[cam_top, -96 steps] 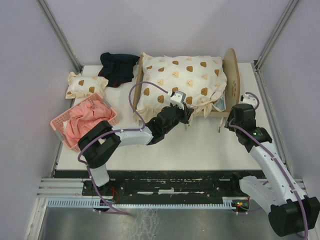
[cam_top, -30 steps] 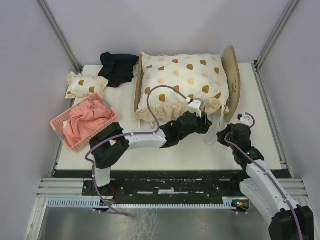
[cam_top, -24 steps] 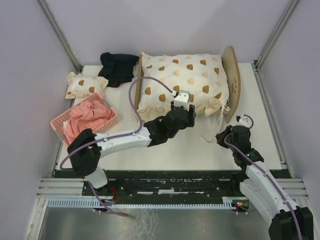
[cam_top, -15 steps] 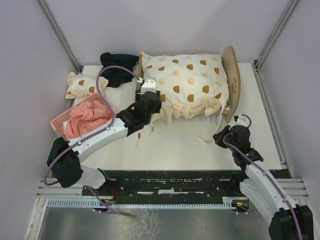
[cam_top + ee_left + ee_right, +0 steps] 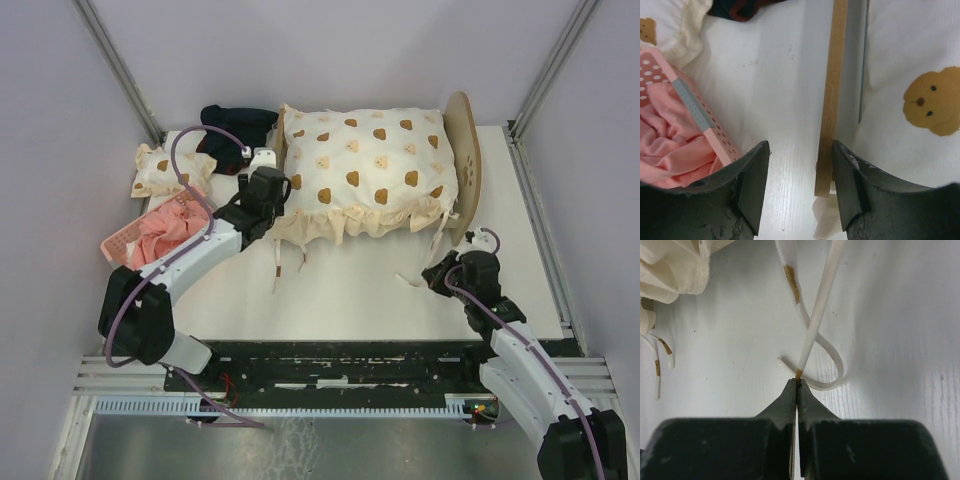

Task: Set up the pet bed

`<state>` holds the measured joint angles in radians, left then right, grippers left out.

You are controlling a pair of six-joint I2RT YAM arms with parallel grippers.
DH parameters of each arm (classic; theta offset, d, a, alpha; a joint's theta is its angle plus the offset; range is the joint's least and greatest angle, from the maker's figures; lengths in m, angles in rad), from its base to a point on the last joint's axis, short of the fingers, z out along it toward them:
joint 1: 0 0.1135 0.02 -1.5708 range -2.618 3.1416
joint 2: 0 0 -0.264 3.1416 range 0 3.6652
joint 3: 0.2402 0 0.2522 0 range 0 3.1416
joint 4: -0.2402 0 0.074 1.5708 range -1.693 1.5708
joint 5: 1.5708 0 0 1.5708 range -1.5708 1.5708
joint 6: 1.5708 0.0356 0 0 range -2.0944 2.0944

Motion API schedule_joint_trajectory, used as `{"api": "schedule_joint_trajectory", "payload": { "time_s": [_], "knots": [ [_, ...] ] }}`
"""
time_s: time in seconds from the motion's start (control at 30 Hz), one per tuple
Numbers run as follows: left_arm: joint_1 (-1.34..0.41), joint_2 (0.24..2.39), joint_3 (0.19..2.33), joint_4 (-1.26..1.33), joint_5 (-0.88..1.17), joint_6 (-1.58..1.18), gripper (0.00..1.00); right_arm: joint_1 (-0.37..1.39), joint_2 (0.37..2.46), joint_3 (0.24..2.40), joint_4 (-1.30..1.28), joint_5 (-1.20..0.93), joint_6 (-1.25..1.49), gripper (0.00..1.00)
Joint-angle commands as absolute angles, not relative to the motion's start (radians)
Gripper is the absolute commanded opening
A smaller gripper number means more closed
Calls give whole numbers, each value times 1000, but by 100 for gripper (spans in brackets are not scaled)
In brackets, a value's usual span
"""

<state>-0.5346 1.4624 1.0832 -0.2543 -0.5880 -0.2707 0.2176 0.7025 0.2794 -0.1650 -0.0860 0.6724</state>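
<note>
Pet bed (image 5: 464,165) stands at the far middle of the white surface (image 5: 340,295), headboard to the right and footboard (image 5: 832,90) to the left, with the bear-print quilt (image 5: 365,170) spread over it so that no mattress shows. Within the last second the left end effector (image 5: 800,150) has swung from the quilt's near edge across to the foot end; it hangs there with jaws apart and nothing in them, the footboard's edge below the gap. The right end effector (image 5: 796,382) has drawn back toward the near edge, clamped on the tip of a quilt tie (image 5: 815,315). The quilt looks laid, so the pet bed probably needs only tidying at the foot and its pillow (image 5: 172,170), which lies far left beside a pink basket (image 5: 118,243) of pink cloth. A dark garment (image 5: 235,135) sits behind. Pale lilac walls with metal posts close in the space
</note>
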Motion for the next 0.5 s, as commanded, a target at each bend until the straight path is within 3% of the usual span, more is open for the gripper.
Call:
{"api": "schedule_joint_trajectory", "payload": {
  "time_s": [0.0, 0.13, 0.23, 0.33, 0.47],
  "knots": [
    [-484, 1486, 1093, -221, -499, -237, 58, 218, 704, 273, -119, -104, 669, 2],
    [-454, 1534, 1092, -195, -395, -231, 50, 220, 726, 274, -112, -111, 665, 2],
    [-446, 1542, 1084, -184, -329, -160, 23, 231, 758, 298, -143, -130, 639, 2],
    [-425, 1503, 1062, -165, -224, -46, 4, 259, 753, 319, -186, -142, 629, 2],
    [-358, 1429, 1048, -173, -112, 50, 3, 331, 705, 320, -223, -118, 650, 2]
  ]
}}
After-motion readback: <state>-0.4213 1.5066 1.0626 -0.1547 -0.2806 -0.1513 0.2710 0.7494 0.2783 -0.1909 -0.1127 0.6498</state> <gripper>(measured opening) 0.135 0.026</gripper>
